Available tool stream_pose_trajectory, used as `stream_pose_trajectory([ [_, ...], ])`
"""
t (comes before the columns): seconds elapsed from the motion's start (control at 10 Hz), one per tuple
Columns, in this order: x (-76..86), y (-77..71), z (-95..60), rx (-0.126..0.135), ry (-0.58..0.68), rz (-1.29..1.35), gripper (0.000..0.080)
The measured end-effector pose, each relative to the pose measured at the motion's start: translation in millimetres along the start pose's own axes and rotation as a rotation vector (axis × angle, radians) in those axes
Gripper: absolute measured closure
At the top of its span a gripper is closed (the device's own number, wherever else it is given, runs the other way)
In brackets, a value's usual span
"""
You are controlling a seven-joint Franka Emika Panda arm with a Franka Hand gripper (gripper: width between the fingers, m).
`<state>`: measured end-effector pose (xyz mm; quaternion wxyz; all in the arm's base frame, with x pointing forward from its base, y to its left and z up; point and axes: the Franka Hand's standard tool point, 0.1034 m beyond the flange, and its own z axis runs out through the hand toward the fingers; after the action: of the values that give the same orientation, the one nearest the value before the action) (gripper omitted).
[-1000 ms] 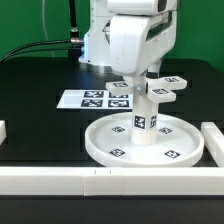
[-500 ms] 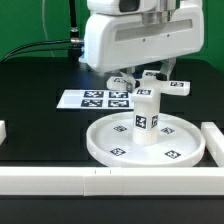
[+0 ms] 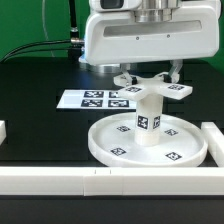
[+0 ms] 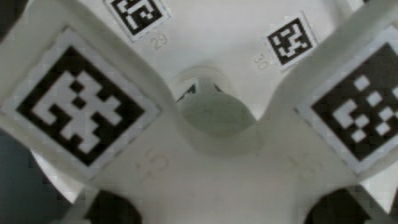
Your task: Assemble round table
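The foot (image 3: 153, 88), a white cross with black-white tags on its arms, sits level on top of the leg (image 3: 148, 117), a short thick cylinder standing upright at the middle of the disc (image 3: 148, 142). The disc is round, rimmed and white, carries square tags on its floor, and lies on the black table (image 3: 40, 100) near the front edge, toward the exterior view's right. The gripper (image 3: 153, 74) hangs straight over the foot, with dark fingers (image 3: 177, 70) reaching down at the cross's sides; whether they pinch it or stand spread I cannot tell. In the wrist view the foot (image 4: 205, 110) fills the frame, two tagged arms meeting at a round hub, and two dark fingertips (image 4: 111, 210) show at one edge. Behind the disc, toward the back of the table, the marker board (image 3: 88, 99) lies flat. A long white bar (image 3: 100, 178) runs along the front edge, and another bar (image 3: 213, 138) borders the right side.
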<state>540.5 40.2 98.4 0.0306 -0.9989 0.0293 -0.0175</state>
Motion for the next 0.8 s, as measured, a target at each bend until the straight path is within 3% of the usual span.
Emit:
stream_pose_trajectory([
  [0.2,0.1,0.6,0.0,0.011,-0.001,0.133,0.0354],
  [0.3,0.5,2.8,-0.2,0.035,-0.006,0.321,0.0354],
  [0.4,0.8,2.7,-0.2,0.043,-0.008,0.435,0.0354],
  [0.8,-0.2,1.6,0.1,0.062,-0.015,0.880,0.0354],
])
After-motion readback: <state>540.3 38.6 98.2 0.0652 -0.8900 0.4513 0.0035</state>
